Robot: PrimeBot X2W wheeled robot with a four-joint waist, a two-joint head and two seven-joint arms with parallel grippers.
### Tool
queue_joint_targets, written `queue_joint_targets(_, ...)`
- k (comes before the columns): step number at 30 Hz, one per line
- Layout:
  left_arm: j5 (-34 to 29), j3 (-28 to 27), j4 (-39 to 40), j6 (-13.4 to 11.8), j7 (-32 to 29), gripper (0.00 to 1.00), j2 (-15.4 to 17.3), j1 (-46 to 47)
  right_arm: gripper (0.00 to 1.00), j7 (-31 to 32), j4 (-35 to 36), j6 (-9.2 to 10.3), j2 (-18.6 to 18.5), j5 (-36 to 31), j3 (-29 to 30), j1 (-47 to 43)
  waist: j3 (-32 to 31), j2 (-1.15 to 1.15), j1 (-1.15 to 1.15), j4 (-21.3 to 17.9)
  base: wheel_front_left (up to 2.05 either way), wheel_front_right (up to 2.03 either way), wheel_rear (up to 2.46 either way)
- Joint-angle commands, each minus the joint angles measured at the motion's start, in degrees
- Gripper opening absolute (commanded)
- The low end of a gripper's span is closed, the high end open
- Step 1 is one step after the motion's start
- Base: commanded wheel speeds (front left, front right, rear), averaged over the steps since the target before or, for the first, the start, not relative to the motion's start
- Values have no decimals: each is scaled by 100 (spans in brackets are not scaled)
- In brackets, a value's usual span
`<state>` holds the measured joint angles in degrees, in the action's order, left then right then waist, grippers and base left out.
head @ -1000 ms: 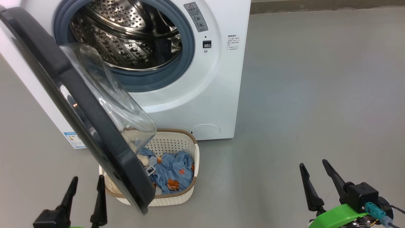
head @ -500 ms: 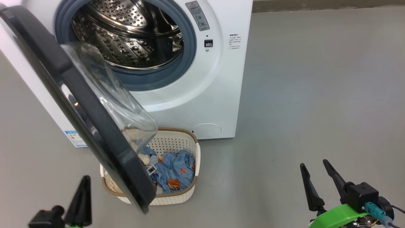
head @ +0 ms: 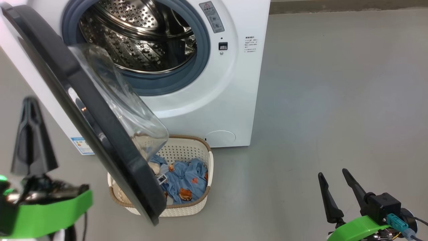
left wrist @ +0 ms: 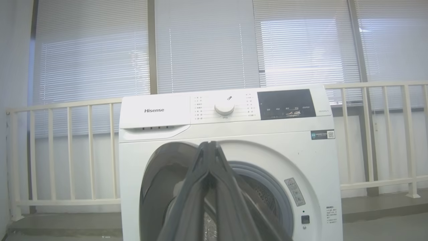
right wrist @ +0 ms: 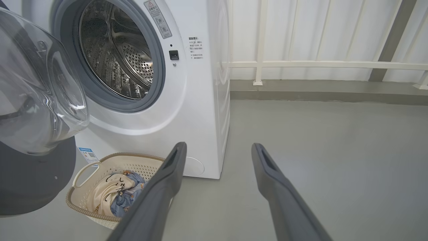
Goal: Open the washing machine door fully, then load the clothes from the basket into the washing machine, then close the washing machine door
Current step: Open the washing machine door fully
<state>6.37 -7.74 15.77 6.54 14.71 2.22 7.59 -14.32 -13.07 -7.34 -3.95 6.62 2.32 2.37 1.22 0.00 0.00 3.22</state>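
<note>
Two claws: left claw shut tight, empty, raised left of door; right claw spread wide, empty, low right. Door part open, overhanging basket. Clothes in basket, before washing machine.

Head view looks down on the washing machine; both wrist views face its front from lower.

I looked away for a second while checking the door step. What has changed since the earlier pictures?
The left gripper shut its fingers on nothing and rose up the head view's left side, outside the washing machine door. The camera shifted slightly. Unchanged: the door partly open over the basket, the clothes in it, the right gripper open and low.
</note>
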Motion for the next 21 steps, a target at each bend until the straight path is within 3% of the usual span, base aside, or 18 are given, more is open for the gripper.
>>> queue_joint_targets(1, -125, 74, 450, 45, 29, 0, 141, 396, 100, -68, 106, -14, -18, -79, -128, 103, -5, 0, 0, -8, 0, 0, 0)
queue_joint_targets(7, -180, 828, 986, 81, 29, 0, 292, 773, 100, -68, 76, -14, -7, -96, -146, 140, -5, 0, 0, -43, 0, 0, 0)
queue_joint_targets(10, -184, 1590, 1179, 90, 29, 0, 360, 931, 100, -68, 73, -14, 8, -103, -154, 149, -6, 0, 0, -58, 0, 0, 0)
queue_joint_targets(15, -223, 2676, 1125, 93, 29, 0, 460, 864, 100, -68, 96, -14, 18, -128, -183, 124, 12, 0, 0, -67, 0, 0, 0)
queue_joint_targets(21, -179, 3537, 844, 93, 29, 0, 513, 593, 100, -68, 97, -14, 20, -171, -200, 106, 31, 0, 0, -46, 0, 0, 0)
